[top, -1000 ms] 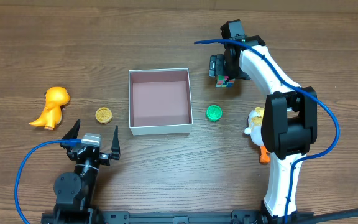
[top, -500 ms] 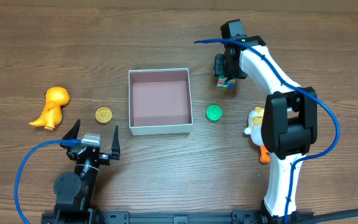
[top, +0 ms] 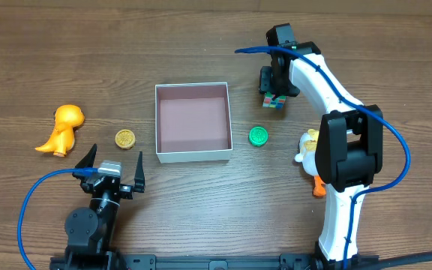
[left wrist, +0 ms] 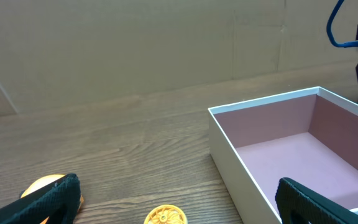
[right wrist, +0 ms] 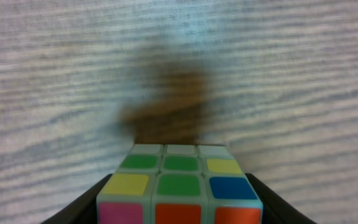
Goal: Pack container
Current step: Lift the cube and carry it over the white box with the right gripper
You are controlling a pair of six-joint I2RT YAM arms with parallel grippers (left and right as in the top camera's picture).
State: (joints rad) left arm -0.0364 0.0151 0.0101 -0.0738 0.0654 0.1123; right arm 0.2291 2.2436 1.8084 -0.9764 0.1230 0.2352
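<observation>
The container (top: 192,155), a square shallow box with white walls and a pinkish-brown floor, stands mid-table with nothing in it; its near corner also shows in the left wrist view (left wrist: 229,144). My right gripper (top: 273,88) is to the container's upper right, with its fingers closed against both sides of a multicoloured puzzle cube (top: 276,100). The right wrist view shows the cube (right wrist: 179,183) filling the gap between the fingers (right wrist: 179,208). My left gripper (top: 115,163) is open and empty near the table's front left, facing the container (left wrist: 176,202).
An orange dinosaur (top: 62,129) and a yellow disc (top: 125,139) lie left of the container; the disc (left wrist: 165,216) lies between my left fingers' line of view. A green disc (top: 258,136) lies right of the container. A white and yellow duck toy (top: 307,146) is partly hidden behind the right arm.
The right gripper's fingers have closed in on the puzzle cube. The left arm and the other toys have not moved.
</observation>
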